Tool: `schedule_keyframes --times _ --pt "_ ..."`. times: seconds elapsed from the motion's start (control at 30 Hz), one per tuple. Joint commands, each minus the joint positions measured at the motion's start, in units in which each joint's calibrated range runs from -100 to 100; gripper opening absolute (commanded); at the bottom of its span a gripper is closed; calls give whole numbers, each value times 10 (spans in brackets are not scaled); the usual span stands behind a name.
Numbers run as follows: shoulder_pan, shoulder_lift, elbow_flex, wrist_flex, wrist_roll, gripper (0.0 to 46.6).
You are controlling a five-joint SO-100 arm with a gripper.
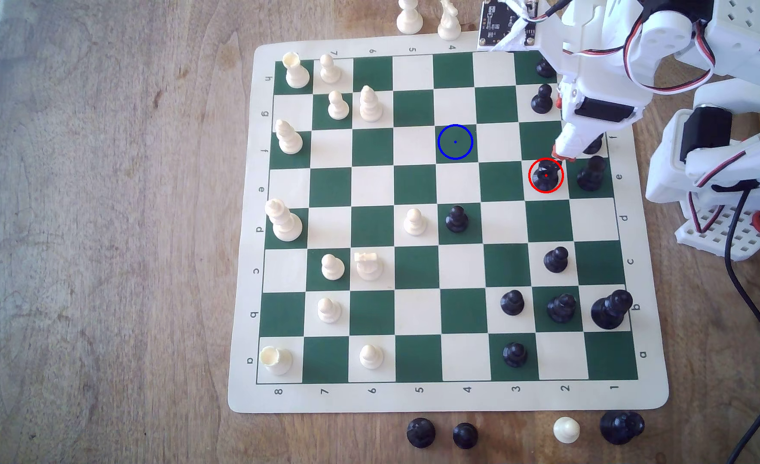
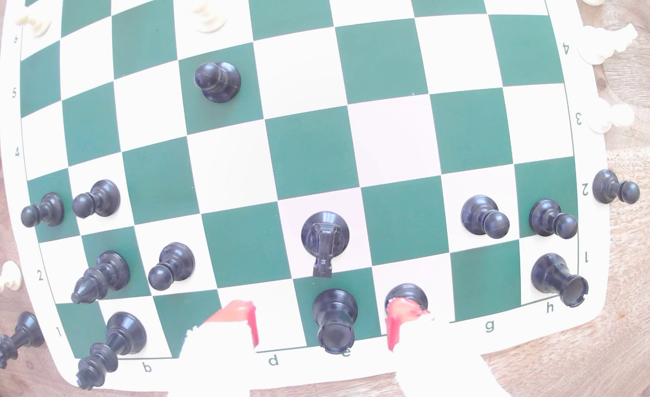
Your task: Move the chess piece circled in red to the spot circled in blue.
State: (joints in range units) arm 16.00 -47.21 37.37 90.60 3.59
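Your pincer (image 2: 321,324) stands apart, its red-tipped fingers (image 2: 239,313) spread wide with nothing between them yet. In the exterior view it hovers just above and to the right of the chess piece (image 1: 546,175), which sits upright on its red-ringed cream square, untouched. So the task has barely begun: you have made the approach, but the grasp, the lift, the carry and the placing are all left, as I judge it.

The spot (image 1: 455,142), the dark green square with the blue ring, lies two ranks toward the exterior view's left and one file up, and it is bare. The squares between the chess piece and the spot hold no pieces either, so the carry should be free.

The crowding is around you. In the wrist view a tall black piece (image 2: 334,318) stands right between the fingers' line and another black piece (image 2: 407,296) touches or nearly touches one finger. A black pawn (image 1: 541,99) stands near the arm. The board's edge (image 1: 624,214) is close on the exterior view's right.
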Motion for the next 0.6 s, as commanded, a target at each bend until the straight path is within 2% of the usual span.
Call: schedule_keyframes --times 0.0,0.13,0.27,0.57 --pt "6 5 -26 -3 19 217" --pt "8 32 -25 -9 27 209" --pt "6 77 -30 -7 31 169" --pt "7 148 -11 -60 30 158"
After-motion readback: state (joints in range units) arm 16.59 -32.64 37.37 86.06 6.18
